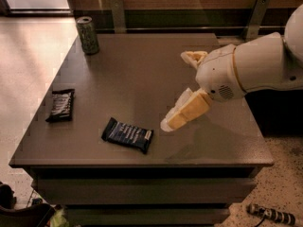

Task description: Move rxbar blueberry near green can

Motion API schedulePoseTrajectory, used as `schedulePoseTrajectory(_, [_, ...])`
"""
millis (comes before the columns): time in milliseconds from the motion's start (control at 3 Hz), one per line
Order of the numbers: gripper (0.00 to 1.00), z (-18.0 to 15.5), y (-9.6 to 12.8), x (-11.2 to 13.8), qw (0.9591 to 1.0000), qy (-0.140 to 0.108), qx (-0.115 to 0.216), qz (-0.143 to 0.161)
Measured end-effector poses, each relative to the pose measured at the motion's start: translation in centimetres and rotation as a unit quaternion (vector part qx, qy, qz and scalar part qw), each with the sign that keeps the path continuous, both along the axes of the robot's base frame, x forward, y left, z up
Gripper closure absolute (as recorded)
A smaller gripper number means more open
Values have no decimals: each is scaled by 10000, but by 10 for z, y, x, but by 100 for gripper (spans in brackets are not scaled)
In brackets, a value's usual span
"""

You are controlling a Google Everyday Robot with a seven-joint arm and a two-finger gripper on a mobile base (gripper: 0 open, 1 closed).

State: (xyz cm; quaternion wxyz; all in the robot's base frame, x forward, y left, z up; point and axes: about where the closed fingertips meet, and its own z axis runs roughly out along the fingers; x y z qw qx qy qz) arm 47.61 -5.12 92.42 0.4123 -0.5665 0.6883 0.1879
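The rxbar blueberry (128,135), a flat bar in a dark navy wrapper with a white end patch, lies near the table's front edge. The green can (88,35) stands upright at the table's far left corner, far from the bar. My gripper (174,91) hangs over the middle right of the table, just right of the bar and above it. It is open and empty, with one cream finger (185,110) low near the bar and the other finger (193,57) farther back.
A black-wrapped bar with white print (60,105) lies near the left edge of the grey table (142,70). My white arm (260,67) reaches in from the right. Behind the table runs a wall with metal brackets (117,13). A small object (271,214) lies on the floor at bottom right.
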Motion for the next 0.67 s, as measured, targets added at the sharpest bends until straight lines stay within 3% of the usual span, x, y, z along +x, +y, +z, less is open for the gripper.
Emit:
schedulePoseTrajectory(333, [0, -2, 22, 2, 9997, -64, 181, 143])
schedulePoseTrajectory(667, [0, -2, 27, 3, 9996, -78, 224, 178])
